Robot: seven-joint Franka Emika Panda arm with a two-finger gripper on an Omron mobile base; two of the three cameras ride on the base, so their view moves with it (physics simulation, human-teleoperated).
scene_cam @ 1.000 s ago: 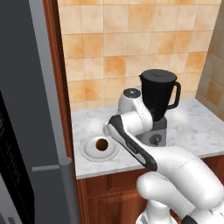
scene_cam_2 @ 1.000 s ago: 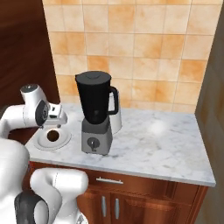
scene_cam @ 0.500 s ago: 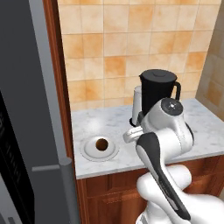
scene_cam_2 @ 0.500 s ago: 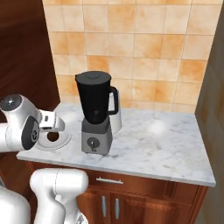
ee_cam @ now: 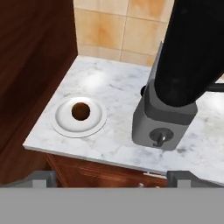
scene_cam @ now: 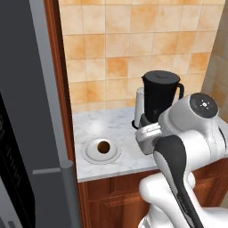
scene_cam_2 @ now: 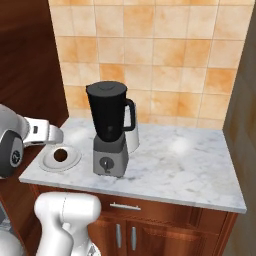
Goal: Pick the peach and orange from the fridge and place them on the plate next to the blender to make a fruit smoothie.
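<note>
Orange (scene_cam: 103, 147) sits dead centre on the plate (scene_cam: 91, 155), deep orange-brown, small and round, touching nothing else; it reads as already delivered. Plate is white, shallow, raised rim, on the marble counter (scene_cam_2: 200, 165) at about 9 o'clock from the blender (scene_cam_2: 110, 130) in the right base view, just beside it, so the drop spot matches the task. In the hand view the orange (ee_cam: 80, 111) and plate (ee_cam: 65, 124) lie at roughly 10 o'clock from the blender base (ee_cam: 162, 127), near the counter's front edge. Gripper (ee_cam: 111, 178) looks at the counter from off its front edge, fingertips (ee_cam: 43, 178) set wide at the bottom corners of the hand view with nothing between them, so jaws released and empty. Arm is folded back over the front of the counter, probably clearing the blender jar before the next trip. Fridge (scene_cam: 26, 111) stands at 9 o'clock of the counter in the left base view, door edge and grey bar handle toward the camera. My read: half done, the peach isn't on the plate yet and is presumably in the fridge. Risk: the orange is a ball on a shallow dish and could roll if nudged when the second fruit goes down.
</note>
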